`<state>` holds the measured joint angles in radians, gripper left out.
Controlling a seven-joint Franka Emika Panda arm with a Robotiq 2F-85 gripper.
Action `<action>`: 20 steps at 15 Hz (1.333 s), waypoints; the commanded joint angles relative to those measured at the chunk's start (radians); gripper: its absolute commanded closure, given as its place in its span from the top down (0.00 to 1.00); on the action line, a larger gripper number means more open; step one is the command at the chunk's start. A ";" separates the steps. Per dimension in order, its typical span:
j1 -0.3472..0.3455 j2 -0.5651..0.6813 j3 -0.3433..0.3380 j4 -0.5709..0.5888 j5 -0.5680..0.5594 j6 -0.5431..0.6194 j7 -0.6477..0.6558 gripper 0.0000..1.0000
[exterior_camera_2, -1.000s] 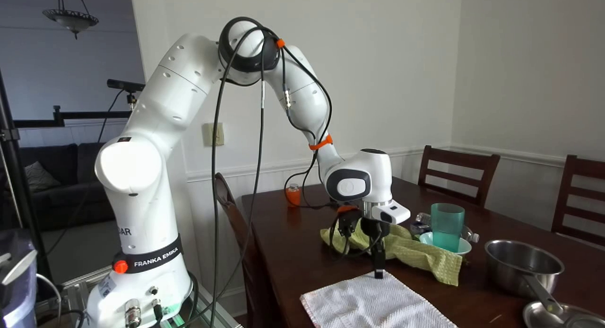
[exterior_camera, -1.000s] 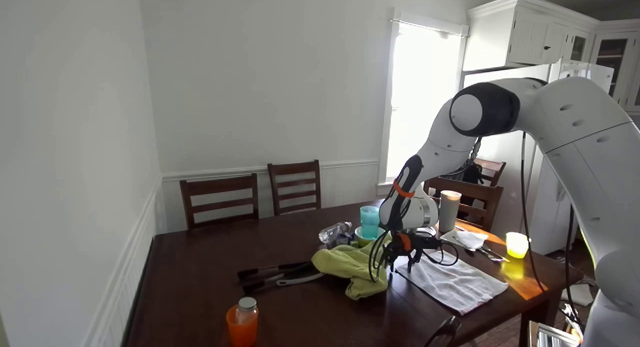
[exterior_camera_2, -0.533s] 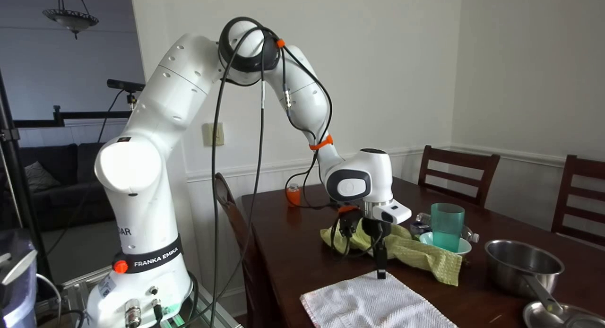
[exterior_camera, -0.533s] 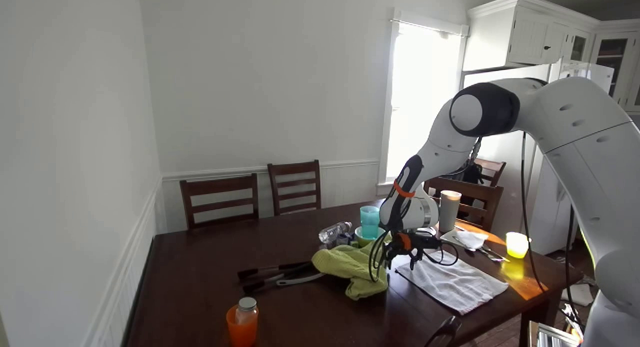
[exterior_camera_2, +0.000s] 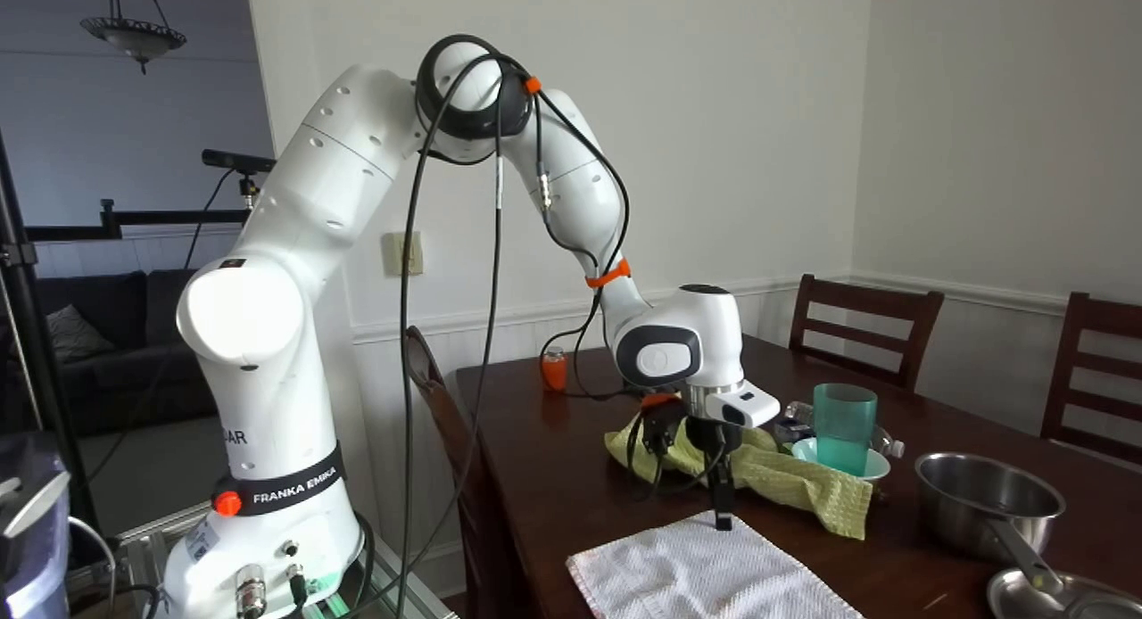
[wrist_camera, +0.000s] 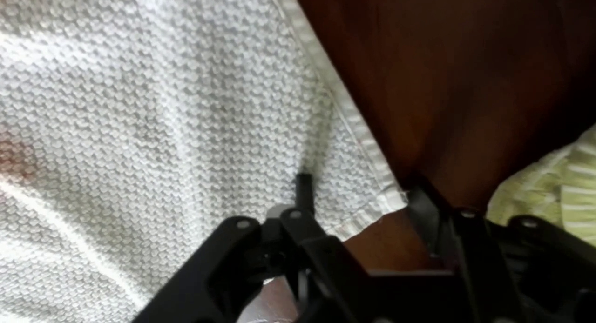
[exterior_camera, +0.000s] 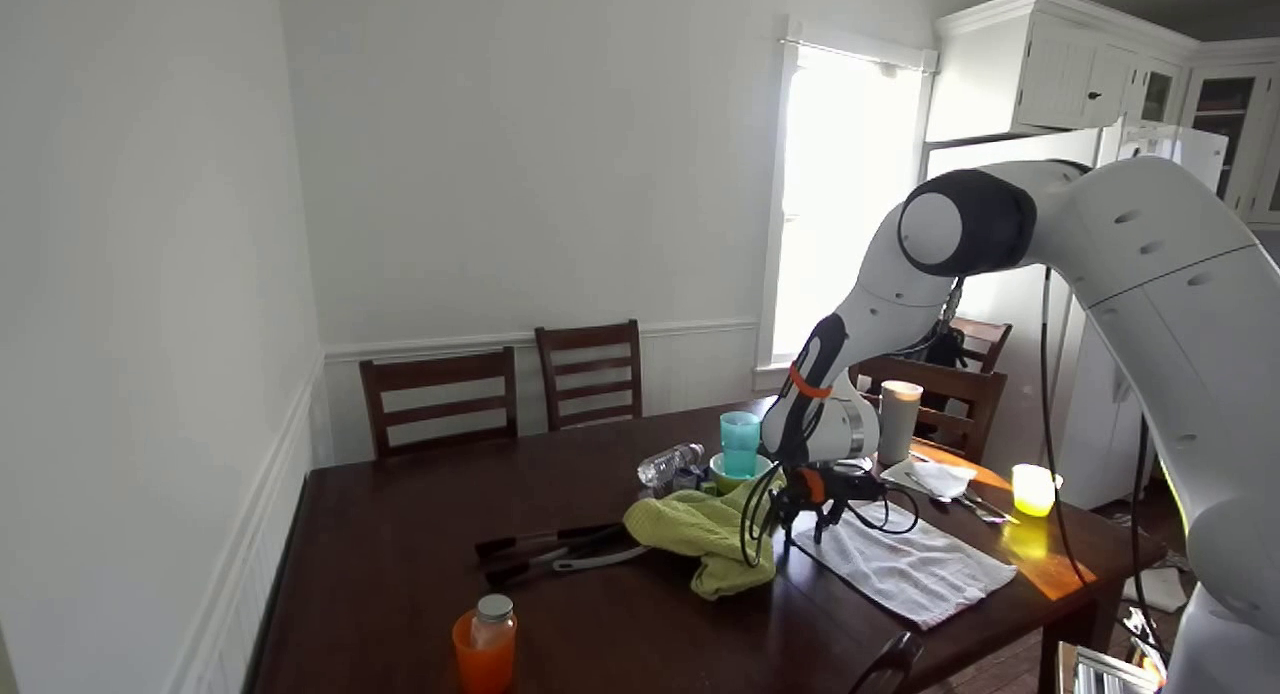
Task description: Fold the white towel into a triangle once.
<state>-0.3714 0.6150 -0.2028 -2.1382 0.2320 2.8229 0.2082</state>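
In an exterior view, an orange cup [exterior_camera: 485, 664] holding a lidded jar [exterior_camera: 492, 629] stood well in from the left edge of the bench [exterior_camera: 400, 534]. Slender handles [exterior_camera: 510, 544] reached to a crumpled, waffle-textured green cloth [exterior_camera: 700, 529]. Next, the gripper [wrist_camera: 361, 188] had its fingers apart, a hemmed corner of the white towel [wrist_camera: 186, 127] between them; whether they touched it I could not tell. Nubby and rippled, the towel lay spread near the lower right edge. Smooth dark wood ran between left edge and handles, a narrow strip between towel and cloth.
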 commanded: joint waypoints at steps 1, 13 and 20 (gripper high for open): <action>-0.031 0.008 0.024 0.011 0.032 0.021 -0.044 0.25; -0.084 -0.167 0.016 -0.073 0.066 0.045 -0.093 0.02; -0.049 -0.282 -0.074 -0.174 0.020 0.035 -0.075 0.02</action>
<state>-0.4343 0.4016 -0.2404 -2.2335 0.2627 2.8447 0.1488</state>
